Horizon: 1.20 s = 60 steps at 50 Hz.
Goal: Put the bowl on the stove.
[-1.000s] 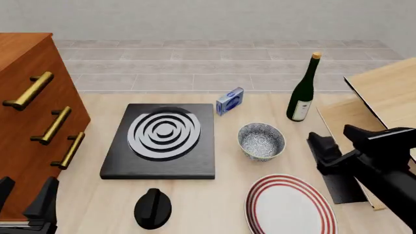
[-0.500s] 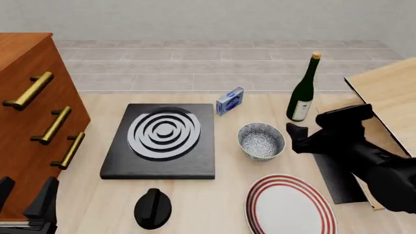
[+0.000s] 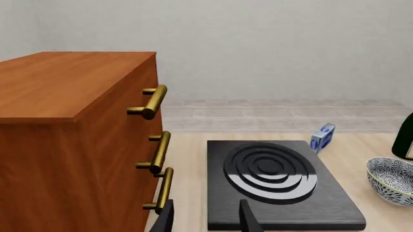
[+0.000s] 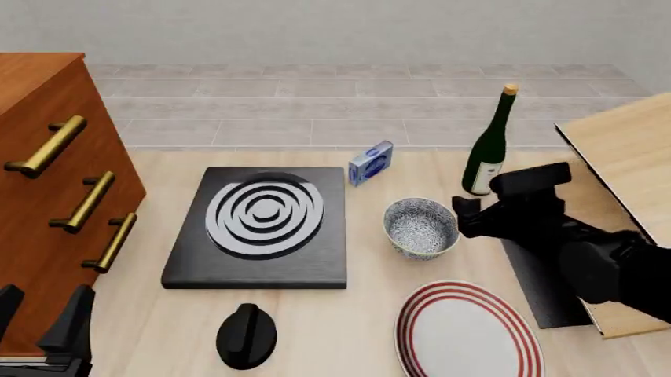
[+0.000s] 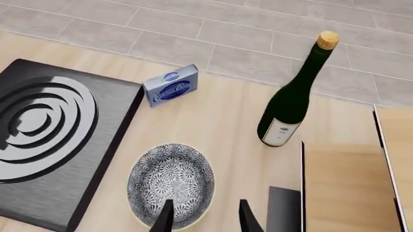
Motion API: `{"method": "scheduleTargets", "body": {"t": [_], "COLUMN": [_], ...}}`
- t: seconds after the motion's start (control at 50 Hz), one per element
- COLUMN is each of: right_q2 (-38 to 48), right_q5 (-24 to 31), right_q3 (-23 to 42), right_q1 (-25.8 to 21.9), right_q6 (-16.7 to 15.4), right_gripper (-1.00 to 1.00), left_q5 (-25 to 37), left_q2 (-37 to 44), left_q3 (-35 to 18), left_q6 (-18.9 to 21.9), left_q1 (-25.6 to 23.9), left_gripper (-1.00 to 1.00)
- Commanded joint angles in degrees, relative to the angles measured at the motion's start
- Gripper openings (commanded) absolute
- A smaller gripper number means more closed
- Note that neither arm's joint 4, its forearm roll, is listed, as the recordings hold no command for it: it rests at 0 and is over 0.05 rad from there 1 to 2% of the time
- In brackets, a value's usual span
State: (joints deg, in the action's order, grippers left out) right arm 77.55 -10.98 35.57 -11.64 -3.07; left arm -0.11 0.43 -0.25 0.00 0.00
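Reach/approach step, grasp not made yet. The bowl point(image 4: 422, 227) sits upright on the desk point(image 4: 357, 330), mouth up, on its narrow foot, just right of the stove point(image 4: 262, 228) and apart from it, with the striped plate point(image 4: 467, 334) nearer the camera and the wine bottle point(image 4: 489, 145) behind it to the right. Being round, the bowl has no long axis in plan; its only axis is vertical. Right gripper point(image 5: 203, 215) hovers at the bowl's right rim, fingers point(image 5: 164, 217) parted and holding nothing; in the wrist view one tip shows over the bowl's near edge. Next move, as I judge it: drop so the fingers straddle the rim wall, close, lift, carry left onto the burner rings. Left gripper point(image 3: 203, 220) is low by the drawer cabinet point(image 3: 71, 140), fingers apart, empty.
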Motion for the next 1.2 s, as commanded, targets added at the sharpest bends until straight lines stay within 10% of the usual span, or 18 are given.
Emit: {"method": "scheduleTargets", "body": {"t": [0.02,1.2], "right_q2": [4.73,24.58], "right_q5": [-0.65,-6.89], "right_q3": [1.76,8.12], "right_q1": [0.01,1.07], "right_q6": [1.36,4.36], "right_gripper": [1.0,1.0], "left_q5": [0.0,0.0], "left_q2": [0.0,0.0], "left_q3": [0.0,0.0], "left_q6": [0.0,0.0], "left_q1": [0.0,0.0], "left_gripper": [1.0,1.0]}}
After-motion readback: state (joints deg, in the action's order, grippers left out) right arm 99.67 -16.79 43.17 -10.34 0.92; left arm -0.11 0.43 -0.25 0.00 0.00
